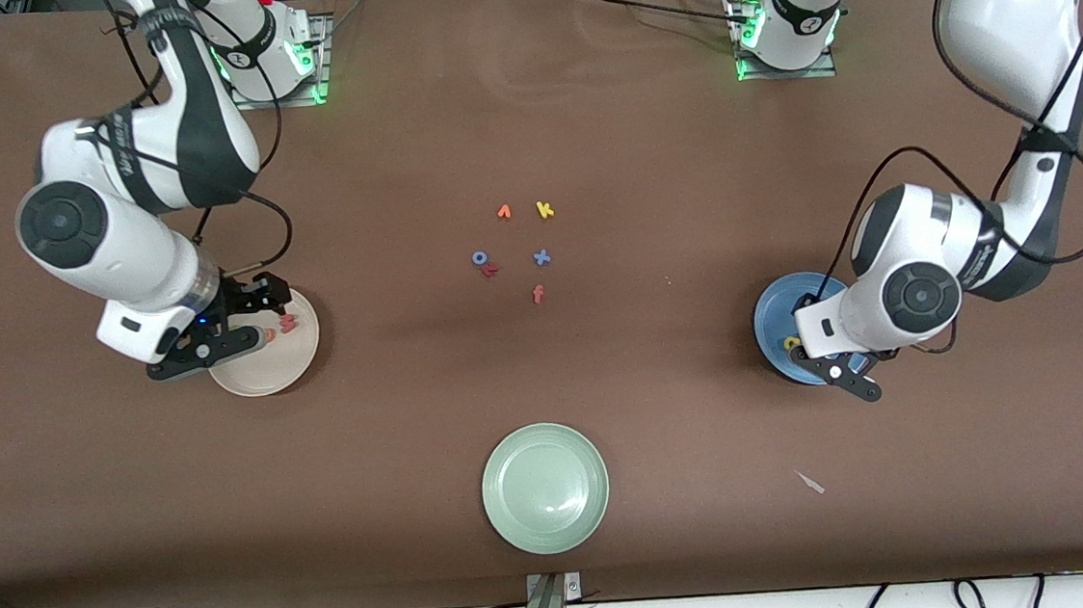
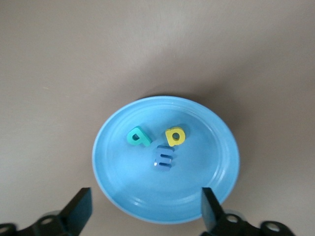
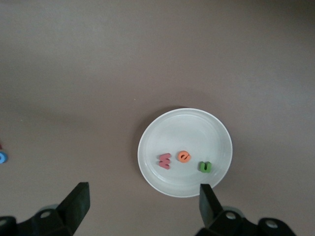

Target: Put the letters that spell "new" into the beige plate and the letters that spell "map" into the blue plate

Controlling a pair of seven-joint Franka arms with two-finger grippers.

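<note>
The beige plate [image 1: 263,382] [image 3: 189,127] lies toward the right arm's end of the table. In it lie the pinkish-red w [image 3: 165,160] [image 1: 288,322], the orange e [image 3: 184,156] and the green n [image 3: 204,167]. My right gripper [image 1: 264,316] [image 3: 142,201] hangs open and empty over that plate's edge. The blue plate [image 1: 776,310] [image 2: 142,189] lies toward the left arm's end. It holds the teal p [image 2: 139,136], the yellow a [image 2: 175,136] [image 1: 792,343] and the blue m [image 2: 164,157]. My left gripper [image 1: 844,369] [image 2: 145,209] is open above this plate, holding nothing.
A pale green plate [image 1: 548,526] sits nearest the front camera at mid-table. Loose letters lie in the table's middle: a yellow k [image 1: 545,210], an orange one [image 1: 503,212], a blue o [image 1: 479,258], a blue x [image 1: 542,258], an orange-red f [image 1: 538,294].
</note>
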